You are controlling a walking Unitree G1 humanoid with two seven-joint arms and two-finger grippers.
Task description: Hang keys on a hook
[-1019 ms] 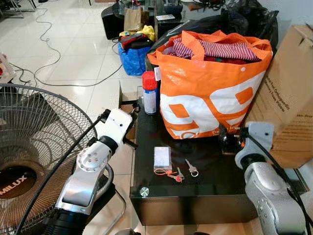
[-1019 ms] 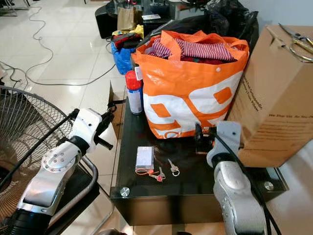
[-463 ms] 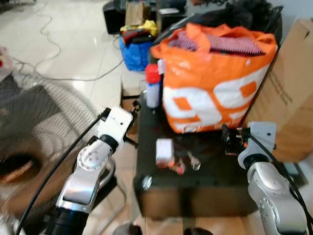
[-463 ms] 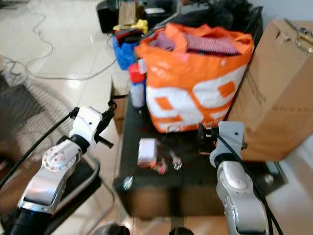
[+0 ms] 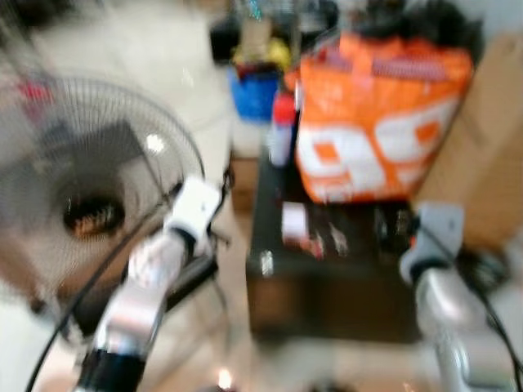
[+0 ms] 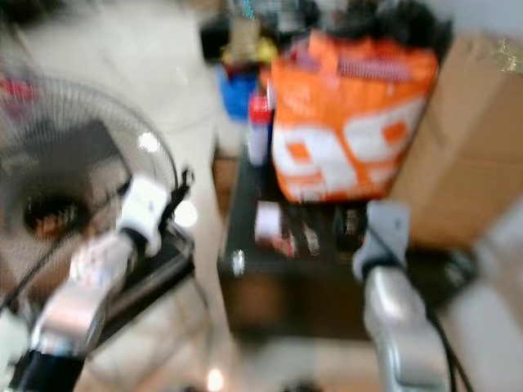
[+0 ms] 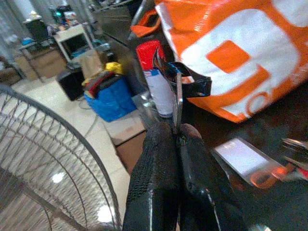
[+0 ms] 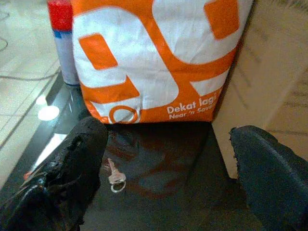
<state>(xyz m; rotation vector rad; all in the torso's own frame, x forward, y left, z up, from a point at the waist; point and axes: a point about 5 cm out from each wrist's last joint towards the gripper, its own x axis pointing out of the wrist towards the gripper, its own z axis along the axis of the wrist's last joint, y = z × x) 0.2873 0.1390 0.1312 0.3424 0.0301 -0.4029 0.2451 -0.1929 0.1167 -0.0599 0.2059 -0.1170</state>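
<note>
The head views are blurred. A small bunch of keys (image 5: 325,242) with an orange tag lies on the black glass table (image 5: 327,294), beside a small white box (image 5: 292,222). One silver key (image 8: 114,174) on a ring lies apart from the tagged ones (image 7: 284,166). My right gripper (image 8: 166,132) hovers open over the table's right side, facing the orange bag, with the silver key near its one finger (image 8: 82,159). My left gripper (image 7: 175,139) is shut at the table's left edge; a thin grey strip stands up from its tips.
A full orange shopping bag (image 5: 380,122) stands at the back of the table beside a red-capped spray can (image 7: 156,79). A cardboard box (image 5: 490,163) is on the right. A large floor fan (image 5: 90,188) stands on the left. Bags lie on the tiled floor behind.
The whole picture has shifted and blurred, so the camera has moved; the fan now takes more of the left. Keys and box keep their places; both arms have shifted a little.
</note>
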